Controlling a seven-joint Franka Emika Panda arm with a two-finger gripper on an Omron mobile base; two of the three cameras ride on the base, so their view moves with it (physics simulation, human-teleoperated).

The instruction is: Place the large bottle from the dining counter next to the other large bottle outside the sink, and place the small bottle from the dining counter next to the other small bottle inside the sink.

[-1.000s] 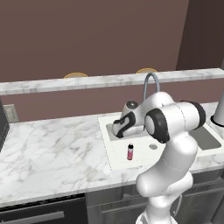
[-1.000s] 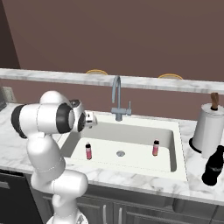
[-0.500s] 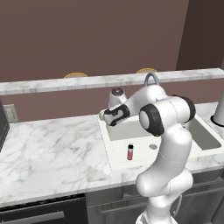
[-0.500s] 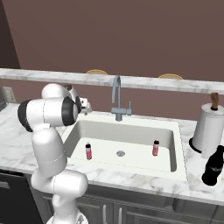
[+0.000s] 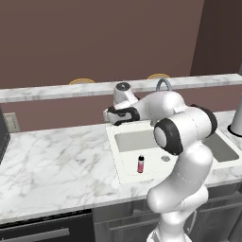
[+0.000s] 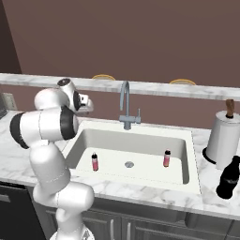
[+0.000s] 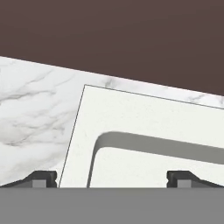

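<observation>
Two small bottles, pink-red with dark caps, stand upright and apart in the white sink (image 6: 193, 140). One is at the left (image 6: 94, 161) and one at the right (image 6: 166, 158); I cannot tell which came from the dining counter (image 5: 47, 90). The left one also stands in the basin in the left base view (image 5: 140, 163). The other large bottle (image 6: 228, 178), near-black, stands on the worktop right of the sink. The brown large bottle is out of view. My gripper (image 5: 110, 116) hangs open and empty over the sink's back left corner, its fingertips (image 7: 43, 178) wide apart.
A curved steel tap (image 6: 124, 105) rises behind the basin. A paper towel roll (image 6: 220, 137) stands at the right, just behind the near-black bottle. Marbled worktop (image 5: 52, 160) stretches left of the sink. Two round stool tops (image 5: 81, 81) peek over the raised counter.
My arm has risen from above the basin and swung back and to the left, toward the sink's rear left corner. The jaws stay open. Neither small bottle has moved.
</observation>
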